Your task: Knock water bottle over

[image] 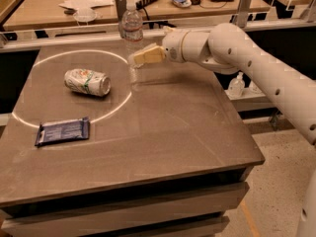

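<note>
The water bottle (132, 33), clear ribbed plastic with a white cap and a white label band, stands upright near the back of the brown table (163, 132). My gripper (139, 59), with tan fingers on a white arm, reaches in from the right and sits right at the bottle's lower right side, about at mid height. I cannot tell whether it touches the bottle.
A crushed white-green soda can (87, 81) lies on its side left of the bottle. A dark blue snack bar (63, 131) lies at the front left. Two small pump bottles (237, 85) stand past the table's right edge. A cluttered desk (98, 1) is behind.
</note>
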Tool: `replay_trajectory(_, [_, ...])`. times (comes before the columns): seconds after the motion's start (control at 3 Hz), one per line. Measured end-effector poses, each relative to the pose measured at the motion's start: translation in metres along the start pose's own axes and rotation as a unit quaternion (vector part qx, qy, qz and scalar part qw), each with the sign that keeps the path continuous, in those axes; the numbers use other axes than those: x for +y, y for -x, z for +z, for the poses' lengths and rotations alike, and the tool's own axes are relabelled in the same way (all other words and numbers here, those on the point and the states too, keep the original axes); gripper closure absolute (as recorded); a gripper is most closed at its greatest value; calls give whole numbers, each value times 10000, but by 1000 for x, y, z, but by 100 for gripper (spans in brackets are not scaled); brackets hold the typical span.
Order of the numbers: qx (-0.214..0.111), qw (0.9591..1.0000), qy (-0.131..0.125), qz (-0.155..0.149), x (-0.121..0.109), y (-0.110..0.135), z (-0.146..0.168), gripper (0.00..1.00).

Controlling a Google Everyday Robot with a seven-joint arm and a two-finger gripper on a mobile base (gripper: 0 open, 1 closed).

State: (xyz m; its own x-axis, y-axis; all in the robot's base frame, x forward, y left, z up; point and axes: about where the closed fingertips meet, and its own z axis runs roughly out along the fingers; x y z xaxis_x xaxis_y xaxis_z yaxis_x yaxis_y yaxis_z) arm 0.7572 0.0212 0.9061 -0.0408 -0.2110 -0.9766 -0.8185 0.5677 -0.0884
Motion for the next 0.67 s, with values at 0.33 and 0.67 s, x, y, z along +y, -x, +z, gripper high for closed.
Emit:
replay_trajectory(0.33, [-122,9999,94,-46,-8,9,25,0])
replay_trajectory(0.67, [-228,9989,375,-140,-8,15,49,26])
